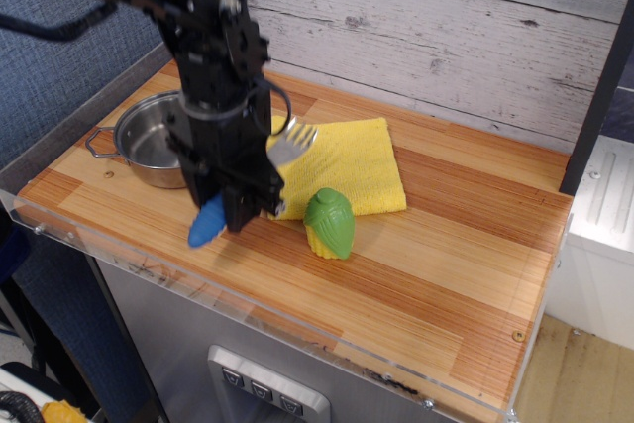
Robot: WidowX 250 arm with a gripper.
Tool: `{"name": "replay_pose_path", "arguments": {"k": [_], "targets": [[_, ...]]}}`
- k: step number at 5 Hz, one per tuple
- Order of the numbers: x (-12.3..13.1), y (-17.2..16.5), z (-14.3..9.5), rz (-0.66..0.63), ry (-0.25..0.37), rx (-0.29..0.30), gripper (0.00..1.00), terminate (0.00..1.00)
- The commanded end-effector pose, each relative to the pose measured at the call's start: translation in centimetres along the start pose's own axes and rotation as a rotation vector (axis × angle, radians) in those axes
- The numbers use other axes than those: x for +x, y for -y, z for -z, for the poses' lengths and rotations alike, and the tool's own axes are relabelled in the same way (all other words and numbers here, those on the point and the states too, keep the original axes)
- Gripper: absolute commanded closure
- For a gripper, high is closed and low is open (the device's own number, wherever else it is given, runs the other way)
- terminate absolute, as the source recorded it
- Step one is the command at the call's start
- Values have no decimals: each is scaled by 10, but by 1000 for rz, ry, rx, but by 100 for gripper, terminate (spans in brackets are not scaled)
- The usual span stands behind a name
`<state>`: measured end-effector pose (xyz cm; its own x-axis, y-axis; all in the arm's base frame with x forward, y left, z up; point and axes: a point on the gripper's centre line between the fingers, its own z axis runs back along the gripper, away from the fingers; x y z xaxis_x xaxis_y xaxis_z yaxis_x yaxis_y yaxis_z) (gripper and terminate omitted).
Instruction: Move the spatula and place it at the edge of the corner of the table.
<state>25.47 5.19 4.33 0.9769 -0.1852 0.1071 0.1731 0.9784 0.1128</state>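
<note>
The spatula [209, 224] has a ribbed blue handle and a silver pronged head [291, 142]. My gripper [231, 208] is shut on the handle, with the blue end sticking out below the fingers. The spatula is lifted off the table [446, 264] and tilted, its head up over the left edge of the yellow cloth [347, 160]. The black arm hides the middle of the spatula.
A steel pot [144, 141] stands at the back left, just behind the arm. A green-and-yellow corn toy [329, 223] stands right of the gripper. A clear acrylic rim [297, 329] runs along the table's front edge. A plank wall stands behind.
</note>
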Motion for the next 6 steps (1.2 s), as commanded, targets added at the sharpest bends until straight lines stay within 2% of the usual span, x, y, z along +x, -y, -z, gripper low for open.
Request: {"name": "replay_pose_path", "arguments": {"k": [1, 2, 3, 5, 6], "targets": [[31, 2, -59, 13, 158, 25, 100, 0], [41, 37, -76, 103, 191, -10, 100, 0], [45, 73, -81, 212, 210, -35, 100, 0], [32, 115, -62, 262, 175, -120, 100, 0], [25, 126, -51, 212, 156, -122, 100, 0]]}}
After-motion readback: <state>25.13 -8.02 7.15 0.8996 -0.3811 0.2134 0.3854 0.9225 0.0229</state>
